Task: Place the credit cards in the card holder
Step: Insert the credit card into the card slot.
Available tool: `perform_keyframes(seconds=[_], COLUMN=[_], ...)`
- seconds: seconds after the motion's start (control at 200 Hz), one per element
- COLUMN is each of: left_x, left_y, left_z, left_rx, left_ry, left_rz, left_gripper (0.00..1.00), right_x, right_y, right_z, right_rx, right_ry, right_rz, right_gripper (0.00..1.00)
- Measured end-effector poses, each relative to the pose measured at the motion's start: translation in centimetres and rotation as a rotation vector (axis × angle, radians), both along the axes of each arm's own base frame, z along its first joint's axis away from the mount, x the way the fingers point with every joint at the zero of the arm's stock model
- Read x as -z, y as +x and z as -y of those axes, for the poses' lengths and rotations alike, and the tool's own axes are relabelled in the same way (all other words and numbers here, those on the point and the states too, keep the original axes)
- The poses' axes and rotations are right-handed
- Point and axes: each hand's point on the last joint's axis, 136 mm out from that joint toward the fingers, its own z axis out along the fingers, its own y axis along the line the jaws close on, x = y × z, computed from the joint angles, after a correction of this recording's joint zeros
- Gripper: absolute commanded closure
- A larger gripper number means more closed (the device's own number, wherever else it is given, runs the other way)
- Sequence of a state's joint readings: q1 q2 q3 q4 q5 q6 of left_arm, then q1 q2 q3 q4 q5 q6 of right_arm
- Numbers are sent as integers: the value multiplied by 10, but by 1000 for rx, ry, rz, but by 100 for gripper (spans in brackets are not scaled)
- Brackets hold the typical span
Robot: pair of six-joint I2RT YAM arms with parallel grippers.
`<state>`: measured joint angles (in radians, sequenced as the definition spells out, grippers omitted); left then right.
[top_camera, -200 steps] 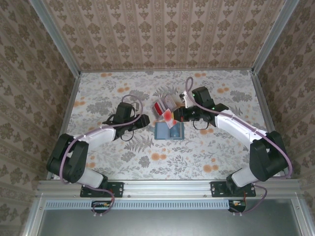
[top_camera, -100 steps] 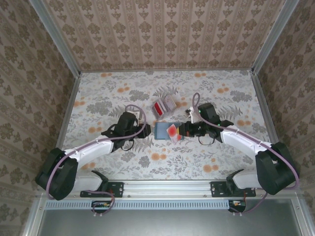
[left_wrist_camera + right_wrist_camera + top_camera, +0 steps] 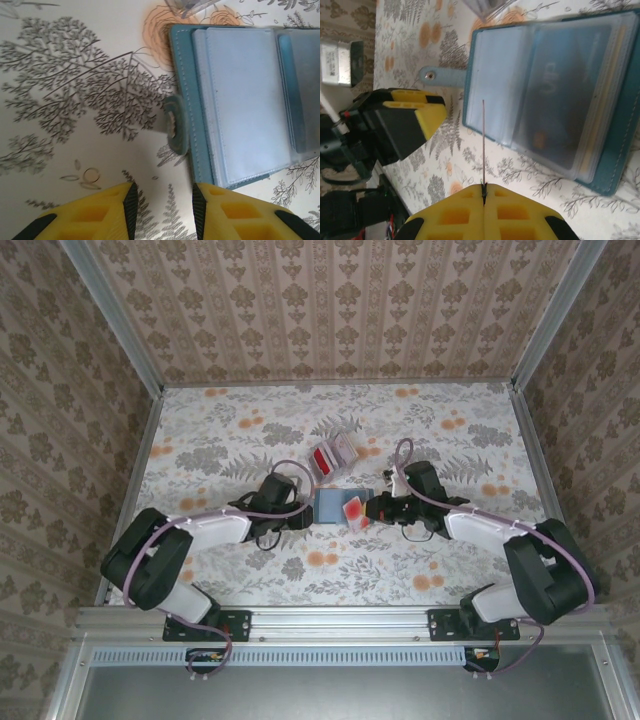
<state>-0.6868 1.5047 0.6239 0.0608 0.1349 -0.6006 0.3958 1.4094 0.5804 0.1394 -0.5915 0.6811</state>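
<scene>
Right wrist view: right gripper clamps one card edge-on over the open holder. Left gripper, jaws apart and empty, sits at the holder's 9 o'clock from above, pinning nothing. The card's push could skid the holder or buckle the card.

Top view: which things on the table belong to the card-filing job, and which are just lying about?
Part of the job: open teal card holder; red card pinched in the right gripper; more cards inside the clear box; left gripper, open, beside the holder's strap.

Just lying about: the clear box itself; floral table cover.
</scene>
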Motion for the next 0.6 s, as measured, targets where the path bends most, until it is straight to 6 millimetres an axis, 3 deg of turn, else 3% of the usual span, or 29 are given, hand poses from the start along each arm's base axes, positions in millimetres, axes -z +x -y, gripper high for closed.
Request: perform_keyframes(seconds=[0.28, 0.6], left_x=[-15, 6], left_y=[13, 16], left_z=[11, 17], left_rx=[2, 9], left_ry=[-35, -5], left_rz=[41, -11], left_gripper=[63, 64], right_x=[26, 24], right_y=[17, 30], right_z=[5, 0], right_rx=[57, 68], right_ry=[-11, 11], right_rz=[-54, -41], right_gripper=[100, 100])
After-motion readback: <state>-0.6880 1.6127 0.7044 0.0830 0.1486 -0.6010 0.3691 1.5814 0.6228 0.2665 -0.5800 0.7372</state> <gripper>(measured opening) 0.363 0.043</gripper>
